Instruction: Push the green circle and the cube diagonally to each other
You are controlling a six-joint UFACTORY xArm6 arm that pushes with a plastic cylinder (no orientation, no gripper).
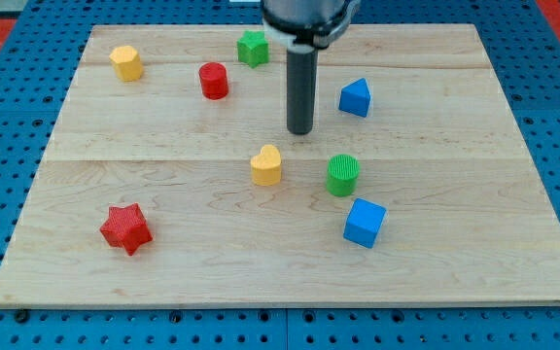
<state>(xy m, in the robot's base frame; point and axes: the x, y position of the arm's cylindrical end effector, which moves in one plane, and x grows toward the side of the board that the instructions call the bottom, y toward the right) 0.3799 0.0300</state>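
The green circle (pixel 342 175) stands right of the board's middle. The blue cube (pixel 365 223) lies just below it and slightly to its right, a small gap apart. My tip (pixel 300 131) touches the board above and to the left of the green circle, clear of it. It is also above and to the right of the yellow heart (pixel 266 165).
A blue triangular block (pixel 355 98) lies right of my tip. A green star (pixel 253 48), a red cylinder (pixel 214 81) and a yellow hexagon (pixel 125 62) sit along the top. A red star (pixel 126 228) lies at the lower left. The wooden board (pixel 86 282) rests on blue pegboard.
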